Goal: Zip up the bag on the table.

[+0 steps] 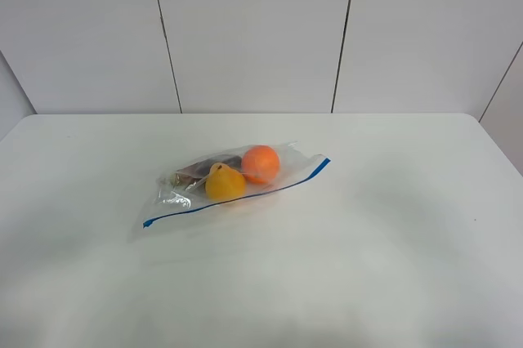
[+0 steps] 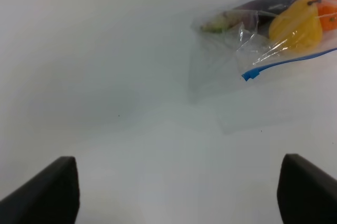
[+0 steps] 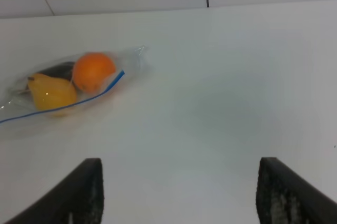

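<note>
The clear crinkly bag (image 1: 233, 185) lies near the middle of the white table (image 1: 392, 250). Its thin blue zipper strip (image 1: 237, 197) runs along the near edge. An orange (image 1: 261, 163), a yellow pear-like item (image 1: 224, 182) and a dark item (image 1: 204, 168) show through it. The bag also shows in the left wrist view (image 2: 263, 34) and the right wrist view (image 3: 63, 90). My left gripper (image 2: 176, 192) is open, with black fingers (image 2: 45, 195) wide apart, well short of the bag. My right gripper (image 3: 181, 195) is open, its fingers (image 3: 287, 195) wide apart, away from the bag. Neither gripper shows in the exterior high view.
A white panelled wall (image 1: 261, 29) with dark seams stands behind the table's far edge. The table's rounded back corners (image 1: 474, 119) show at the left and right.
</note>
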`<control>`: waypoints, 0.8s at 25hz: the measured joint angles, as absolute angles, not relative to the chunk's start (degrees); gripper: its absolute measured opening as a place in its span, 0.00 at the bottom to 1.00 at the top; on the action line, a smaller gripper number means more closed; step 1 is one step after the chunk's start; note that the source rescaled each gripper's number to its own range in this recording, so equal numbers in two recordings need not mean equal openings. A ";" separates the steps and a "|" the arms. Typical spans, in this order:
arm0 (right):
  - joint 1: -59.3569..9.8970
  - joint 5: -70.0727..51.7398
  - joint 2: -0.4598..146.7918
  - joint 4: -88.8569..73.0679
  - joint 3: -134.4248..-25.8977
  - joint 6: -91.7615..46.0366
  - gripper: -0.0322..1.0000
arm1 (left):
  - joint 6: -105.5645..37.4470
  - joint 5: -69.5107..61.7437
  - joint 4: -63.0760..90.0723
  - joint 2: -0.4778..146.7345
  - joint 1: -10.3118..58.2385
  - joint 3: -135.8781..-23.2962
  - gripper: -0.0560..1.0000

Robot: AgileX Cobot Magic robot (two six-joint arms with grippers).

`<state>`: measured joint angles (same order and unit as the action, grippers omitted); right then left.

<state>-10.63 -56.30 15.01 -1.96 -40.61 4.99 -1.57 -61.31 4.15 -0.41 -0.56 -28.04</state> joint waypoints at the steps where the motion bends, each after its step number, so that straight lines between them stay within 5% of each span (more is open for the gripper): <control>1: -10.63 -56.30 13.47 -1.96 -39.90 5.05 1.00 | -1.57 -61.31 4.15 -0.41 -0.56 -28.04 0.92; 20: -10.63 -58.93 -0.35 -3.16 -28.31 3.34 0.99 | -1.57 -61.31 4.15 -0.41 -0.56 -28.04 0.92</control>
